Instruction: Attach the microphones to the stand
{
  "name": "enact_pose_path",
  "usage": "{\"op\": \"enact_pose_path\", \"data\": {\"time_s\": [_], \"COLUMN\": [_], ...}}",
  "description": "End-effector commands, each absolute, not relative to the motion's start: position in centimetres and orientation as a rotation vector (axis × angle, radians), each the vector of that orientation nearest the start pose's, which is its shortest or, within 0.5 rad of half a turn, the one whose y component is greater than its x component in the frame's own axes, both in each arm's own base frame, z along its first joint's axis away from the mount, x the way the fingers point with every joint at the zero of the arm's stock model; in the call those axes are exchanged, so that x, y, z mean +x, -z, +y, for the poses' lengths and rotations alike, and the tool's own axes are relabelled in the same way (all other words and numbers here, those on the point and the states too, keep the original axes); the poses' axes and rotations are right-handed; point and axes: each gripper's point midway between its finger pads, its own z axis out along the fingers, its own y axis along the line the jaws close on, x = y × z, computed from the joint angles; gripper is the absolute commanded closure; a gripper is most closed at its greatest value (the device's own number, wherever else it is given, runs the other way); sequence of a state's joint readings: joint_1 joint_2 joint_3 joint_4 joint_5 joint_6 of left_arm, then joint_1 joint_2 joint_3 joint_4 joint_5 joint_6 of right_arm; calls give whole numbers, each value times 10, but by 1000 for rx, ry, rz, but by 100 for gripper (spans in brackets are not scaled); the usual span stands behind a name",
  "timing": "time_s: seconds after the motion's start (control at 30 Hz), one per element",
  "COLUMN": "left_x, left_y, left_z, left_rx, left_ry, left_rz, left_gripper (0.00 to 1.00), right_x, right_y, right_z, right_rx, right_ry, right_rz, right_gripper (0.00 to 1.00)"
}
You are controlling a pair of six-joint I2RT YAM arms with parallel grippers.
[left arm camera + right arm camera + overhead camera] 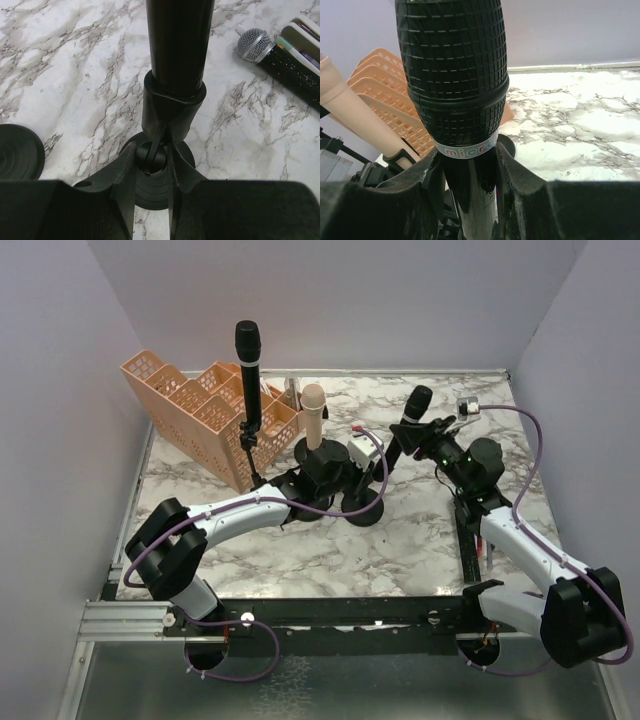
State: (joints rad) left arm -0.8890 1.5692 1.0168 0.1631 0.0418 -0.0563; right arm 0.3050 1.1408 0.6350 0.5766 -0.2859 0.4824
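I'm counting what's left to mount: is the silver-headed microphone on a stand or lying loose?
Lying loose: in the left wrist view, the silver-headed microphone lies flat on the marble table, in no clip.

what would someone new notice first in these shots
The tall black microphone standing upright at the rear left, by the orange basket, catches the eye first. Then come the right gripper, jaws clamped on a ribbed black microphone at centre right, and the left gripper, jaws closed round a stand stem mid-table.
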Motion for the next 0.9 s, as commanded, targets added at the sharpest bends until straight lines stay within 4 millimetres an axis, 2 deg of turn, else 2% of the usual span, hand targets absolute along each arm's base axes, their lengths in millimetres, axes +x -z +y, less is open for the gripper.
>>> {"op": "enact_pose_path", "data": {"time_s": [0.0, 0.17, 0.4, 0.67, 0.87], "left_x": [283, 285, 289, 287, 285], "left_y": [-147, -146, -136, -131, -124], "left_z": [-381, -384, -386, -387, -392], "left_rx": [870, 847, 828, 829, 801], "left_ry": [684, 692, 681, 692, 737], "left_rz": [1881, 1887, 1918, 1931, 1948], "left_gripper": [100, 100, 100, 100, 100], "right_x": [293, 292, 294, 281, 283], "right_y": [-157, -171, -165, -126, -101], "right_z": [207, 202, 199, 196, 183], "right_rx": [-96, -61, -30, -111, -136], "right_ry": [-1044, -1066, -1054, -976, -745], "right_rz": [1955, 1792, 1793, 1924, 1993], "right_gripper": [99, 99, 99, 99, 99]}}
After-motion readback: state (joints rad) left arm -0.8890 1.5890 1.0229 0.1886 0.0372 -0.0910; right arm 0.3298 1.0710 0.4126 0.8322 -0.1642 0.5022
